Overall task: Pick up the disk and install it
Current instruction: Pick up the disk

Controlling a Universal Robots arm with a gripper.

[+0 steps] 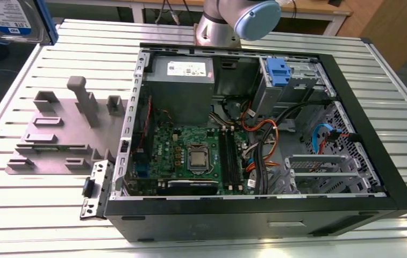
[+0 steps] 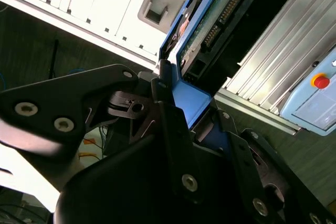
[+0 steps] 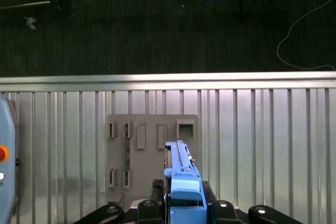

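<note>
The disk [image 1: 11,20] hangs in the air at the exterior view's far upper left, above the table's corner, its white and blue label facing the camera and its blue bracket along the edges. In both wrist views my gripper [image 2: 190,109] is shut on the disk's blue bracket [image 2: 195,103]. The drive's circuit board and connector [image 2: 223,11] point away from the fingers [image 2: 164,114]. In the first wrist view the disk [image 3: 181,179] stands edge-on between the gripper's [image 3: 181,211] black fingers, above the grey fixture.
An open black computer case [image 1: 375,161] lies on the slatted metal table [image 1: 38,215], with a drive bay and blue latch [image 1: 278,72] at its far corner. A grey holding fixture [image 1: 59,134] sits beside the case. A pendant with a red button [image 2: 319,81] lies on the table.
</note>
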